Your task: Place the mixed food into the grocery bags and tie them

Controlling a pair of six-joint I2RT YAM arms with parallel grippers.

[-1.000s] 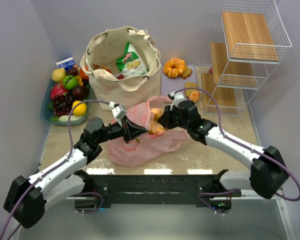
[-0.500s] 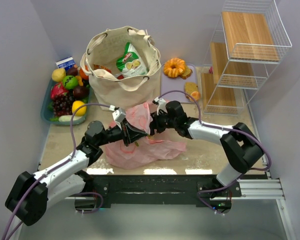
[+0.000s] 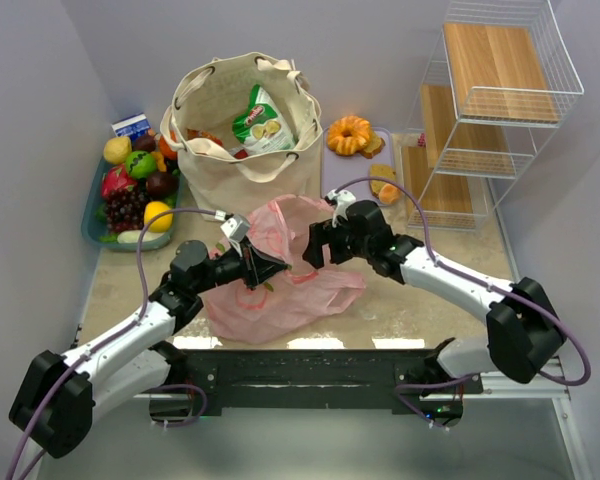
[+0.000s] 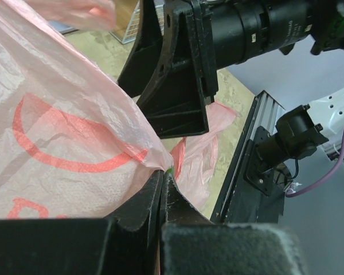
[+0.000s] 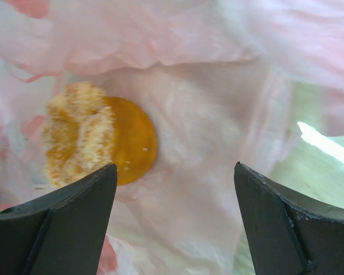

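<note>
The pink plastic bag [image 3: 280, 285] lies at the table's middle front, its mouth lifted. My left gripper [image 3: 270, 268] is shut on the bag's edge [image 4: 132, 154], with both fingertips [image 4: 163, 175] pressed together. My right gripper [image 3: 315, 250] stands open at the bag's mouth, its fingers wide apart with nothing between them [image 5: 175, 167]. Below it a golden-brown crumbed pastry [image 5: 97, 140] lies inside the bag. The cream canvas tote [image 3: 242, 160] stands behind, holding a green and white snack packet [image 3: 263, 120]. An orange ring cake [image 3: 349, 135] sits to the tote's right.
A tray of fruit [image 3: 130, 190] sits at the back left. A wire rack with wooden shelves [image 3: 490, 100] fills the back right. Two more pastries [image 3: 383, 182] lie on a pale tray next to the rack. The black front rail [image 3: 310, 365] runs along the near edge.
My right gripper has opened and the pastry it carried now lies in the pink bag. The right arm swung left, then drew back a little. The left gripper kept its hold.
</note>
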